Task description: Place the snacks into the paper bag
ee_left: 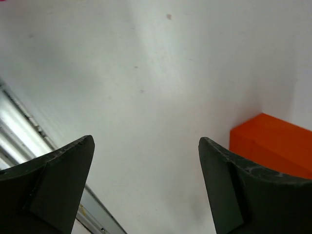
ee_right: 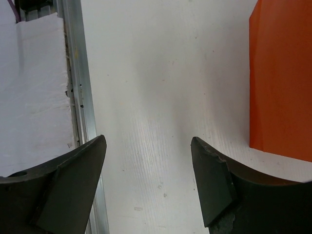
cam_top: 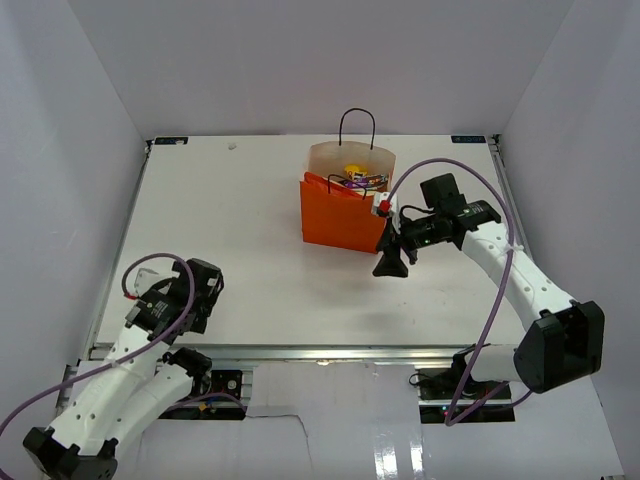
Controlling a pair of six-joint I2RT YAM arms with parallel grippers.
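Observation:
The orange paper bag [cam_top: 340,215] stands upright at the back middle of the table, black loop handles up. In its pale mouth lie the snacks [cam_top: 356,178], small packets with yellow and dark wrappers. My right gripper [cam_top: 391,262] hangs just off the bag's front right corner, fingers down. In the right wrist view it [ee_right: 148,139] is open over bare table, with the bag's wall [ee_right: 282,73] to its right. My left gripper [cam_top: 207,290] is low at the front left, far from the bag. It [ee_left: 145,140] is wide open and holds nothing; the bag's corner [ee_left: 273,144] shows far right.
White walls enclose the table [cam_top: 230,230] on three sides. A metal rail [cam_top: 300,352] runs along the near edge, seen also as a rail [ee_right: 78,73] beside white foam [ee_right: 34,87] in the right wrist view.

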